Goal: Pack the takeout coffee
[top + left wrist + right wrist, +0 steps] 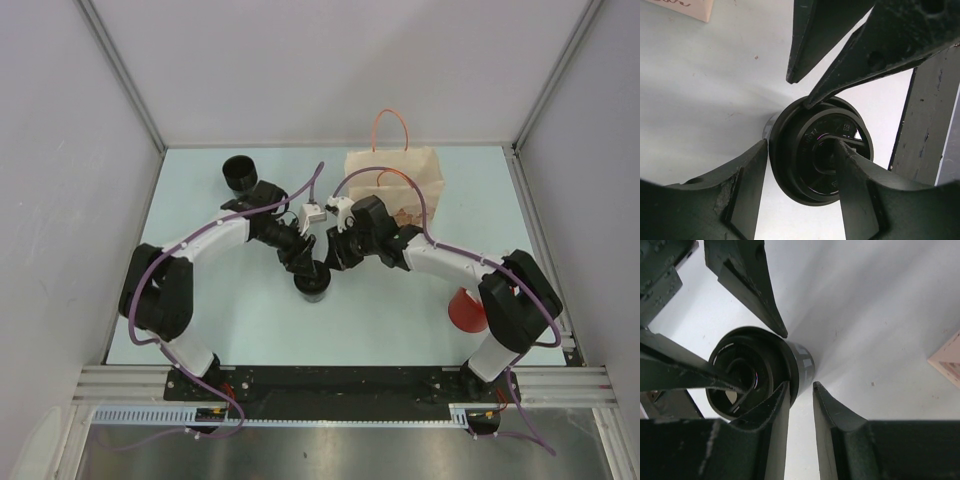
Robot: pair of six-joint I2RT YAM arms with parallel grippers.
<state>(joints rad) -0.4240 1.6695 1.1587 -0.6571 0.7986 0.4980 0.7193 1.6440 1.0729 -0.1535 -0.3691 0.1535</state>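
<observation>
- Left wrist: left gripper fingers spread astride cup rim.
- Right gripper fingers narrowly parted, empty, against cup.
- Judged best: press lid squarely, cup braced.

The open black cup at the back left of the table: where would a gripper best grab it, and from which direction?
Probably the round side wall of the open black cup, just below the rim, coming in level from its near-left side. It stands upright, mouth up, so the wall offers two opposite faces, and the left arm crowds its right.
</observation>
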